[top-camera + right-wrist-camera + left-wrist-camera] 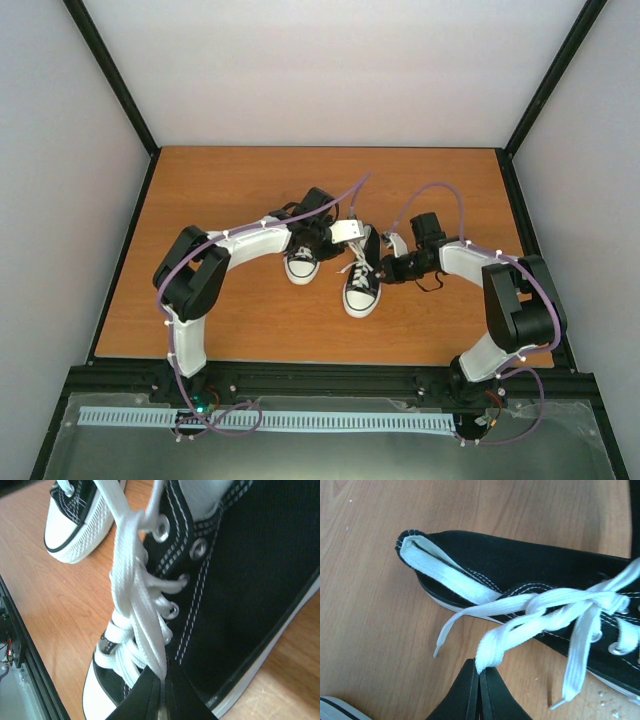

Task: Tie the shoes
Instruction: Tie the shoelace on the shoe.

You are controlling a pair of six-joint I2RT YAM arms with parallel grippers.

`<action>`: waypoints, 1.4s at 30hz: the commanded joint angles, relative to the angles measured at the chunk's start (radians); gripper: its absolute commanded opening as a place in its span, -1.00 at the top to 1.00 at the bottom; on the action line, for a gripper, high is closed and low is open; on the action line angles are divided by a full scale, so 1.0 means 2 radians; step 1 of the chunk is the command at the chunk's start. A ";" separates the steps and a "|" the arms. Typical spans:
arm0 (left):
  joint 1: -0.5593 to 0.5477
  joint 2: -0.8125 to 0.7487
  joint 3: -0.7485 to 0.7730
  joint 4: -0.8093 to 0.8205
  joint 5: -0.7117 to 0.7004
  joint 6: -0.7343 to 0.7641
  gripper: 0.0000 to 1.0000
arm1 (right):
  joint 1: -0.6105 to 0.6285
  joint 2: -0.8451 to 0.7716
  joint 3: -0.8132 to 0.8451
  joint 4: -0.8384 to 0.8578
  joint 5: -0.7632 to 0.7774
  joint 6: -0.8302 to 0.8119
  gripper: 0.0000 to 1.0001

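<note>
We list one pair of shoes, small black canvas low-tops with white toe caps and soles, standing side by side near the middle of the wooden counter (200, 320), toes toward the arm bases. The left-hand shoe (302, 262) lies partly under the left arm (250, 245). The right-hand shoe (362, 285) sits between the two wrists, with the right arm (470, 262) reaching in from its outer side. We enter its laces (555, 617) as white, flat and long, crossed into a loose knot over the eyelets, with two free ends trailing onto the counter in the left wrist view. Left jaws: closed tight on a loop of the laces, pinching it just off the side of the shoe (520, 565). Right jaws: closed tight on a broad band of the laces (129, 580) low over the front eyelets, just above the toe cap of the same shoe (250, 580). In the right wrist view we also note the toe cap of the other shoe (75, 525), near but apart.
</note>
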 commanded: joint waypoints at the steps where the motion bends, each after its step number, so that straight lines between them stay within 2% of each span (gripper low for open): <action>1: 0.005 0.008 -0.001 0.037 -0.028 -0.003 0.98 | -0.002 -0.002 -0.015 -0.017 0.007 0.010 0.94; 18: 0.013 0.011 -0.009 0.037 -0.042 0.012 0.98 | -0.002 0.003 -0.025 -0.036 0.015 0.017 0.94; 21: 0.009 -0.004 -0.002 -0.020 0.005 0.060 0.99 | -0.002 0.001 -0.024 -0.039 0.015 0.018 0.94; 23: -0.002 -0.024 -0.024 -0.035 0.022 0.095 0.99 | -0.002 -0.004 -0.020 -0.032 0.003 0.018 0.93; 27: -0.008 -0.033 -0.051 -0.044 0.026 0.107 0.98 | -0.002 -0.019 0.004 -0.044 -0.004 0.009 0.42; 31: -0.014 -0.036 -0.058 -0.024 0.025 0.101 0.98 | -0.002 -0.043 0.035 -0.092 0.013 -0.010 0.03; 34: -0.017 -0.034 -0.057 -0.018 0.026 0.099 0.98 | -0.002 -0.050 0.069 -0.121 0.053 -0.016 -0.12; 37: -0.017 -0.035 -0.060 -0.013 0.027 0.097 0.98 | -0.002 -0.029 0.126 -0.128 0.094 0.001 -0.12; 42: -0.017 -0.036 -0.060 -0.007 0.028 0.084 0.98 | 0.019 0.031 0.215 -0.109 0.138 0.033 0.15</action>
